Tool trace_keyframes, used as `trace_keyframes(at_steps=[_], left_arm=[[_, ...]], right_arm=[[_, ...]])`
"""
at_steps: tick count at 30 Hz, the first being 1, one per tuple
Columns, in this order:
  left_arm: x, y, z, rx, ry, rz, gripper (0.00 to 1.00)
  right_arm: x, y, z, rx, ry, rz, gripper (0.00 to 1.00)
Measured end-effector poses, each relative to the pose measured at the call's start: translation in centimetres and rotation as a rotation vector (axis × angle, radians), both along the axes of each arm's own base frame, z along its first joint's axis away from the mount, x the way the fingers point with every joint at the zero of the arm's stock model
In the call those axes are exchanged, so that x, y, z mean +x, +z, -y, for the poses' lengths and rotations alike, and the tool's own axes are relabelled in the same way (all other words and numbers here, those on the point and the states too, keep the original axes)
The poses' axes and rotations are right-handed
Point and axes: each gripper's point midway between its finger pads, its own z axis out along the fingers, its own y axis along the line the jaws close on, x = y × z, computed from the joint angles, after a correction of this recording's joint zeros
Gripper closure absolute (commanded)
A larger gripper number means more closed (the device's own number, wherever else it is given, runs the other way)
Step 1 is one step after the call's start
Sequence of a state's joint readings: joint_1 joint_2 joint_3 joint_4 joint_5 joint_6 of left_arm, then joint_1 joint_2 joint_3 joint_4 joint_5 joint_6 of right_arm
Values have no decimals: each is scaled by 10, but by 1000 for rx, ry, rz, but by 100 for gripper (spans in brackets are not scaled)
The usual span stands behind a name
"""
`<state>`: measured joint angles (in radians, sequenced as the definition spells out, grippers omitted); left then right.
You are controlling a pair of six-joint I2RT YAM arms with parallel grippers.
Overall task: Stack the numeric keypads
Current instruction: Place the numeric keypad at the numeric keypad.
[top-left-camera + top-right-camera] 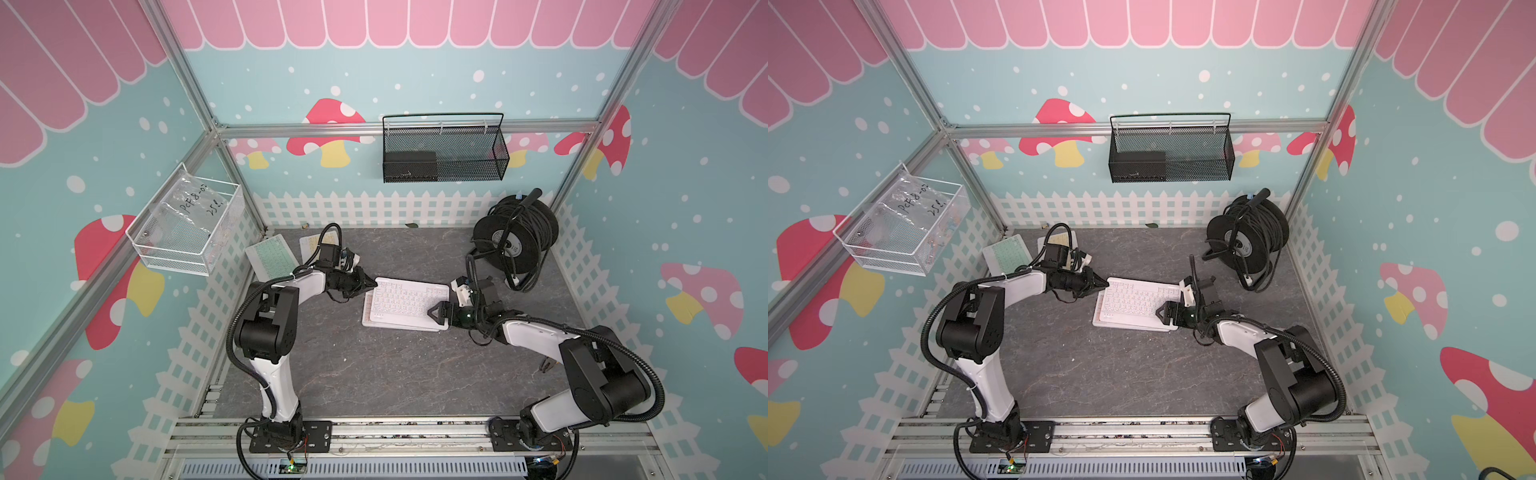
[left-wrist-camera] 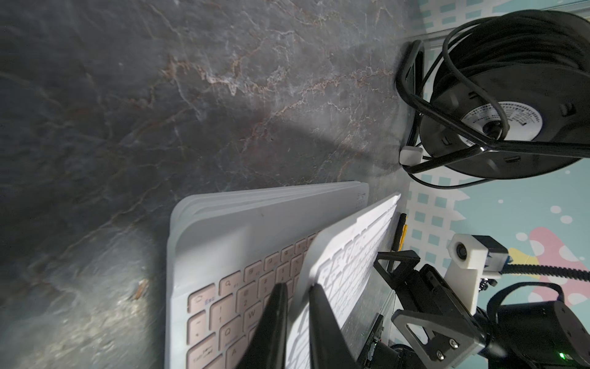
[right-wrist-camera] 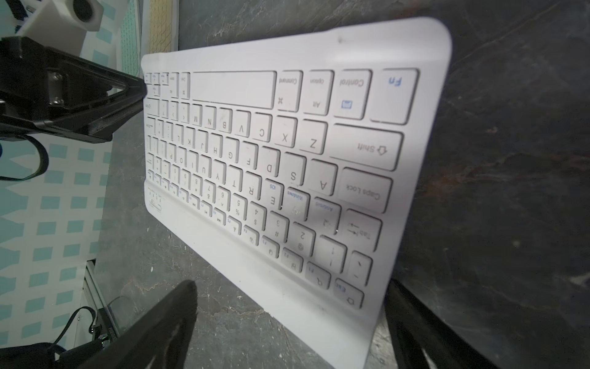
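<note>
A stack of numeric keypads lies mid-table in both top views. Its top one is a white keypad. My left gripper is shut on that keypad's left edge and holds this end tilted up. Under it shows a pink-keyed keypad. My right gripper stands open at the keypad's right end. One of its fingers is beside the corner and the other stands clear over the table. A mint green keypad and a yellow keypad lie at the back left.
A black cable reel stands at the back right. A black mesh basket hangs on the back wall. A white wire basket hangs on the left wall. White fence walls border the grey table.
</note>
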<state>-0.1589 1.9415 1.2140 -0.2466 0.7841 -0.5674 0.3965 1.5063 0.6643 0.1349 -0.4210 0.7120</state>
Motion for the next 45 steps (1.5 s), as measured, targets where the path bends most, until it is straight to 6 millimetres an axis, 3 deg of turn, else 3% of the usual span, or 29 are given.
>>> trace_keyframes(at_steps=[10,18,23,45], left_arm=[[3,-4,-6,35,27,-2,84],[9,-3,-18,73,67,9,83],[7,2,-20,79,70,17,81],[-1,-11,-26,123,72,-22,75]], right_arm=[[-7,-1,-12,0,4,-44,9],[10,10,-19,-15,-11,-20,10],[15,4,-18,-33,-32,-34,10],[10,-5,-26,-72,-42,-66,11]])
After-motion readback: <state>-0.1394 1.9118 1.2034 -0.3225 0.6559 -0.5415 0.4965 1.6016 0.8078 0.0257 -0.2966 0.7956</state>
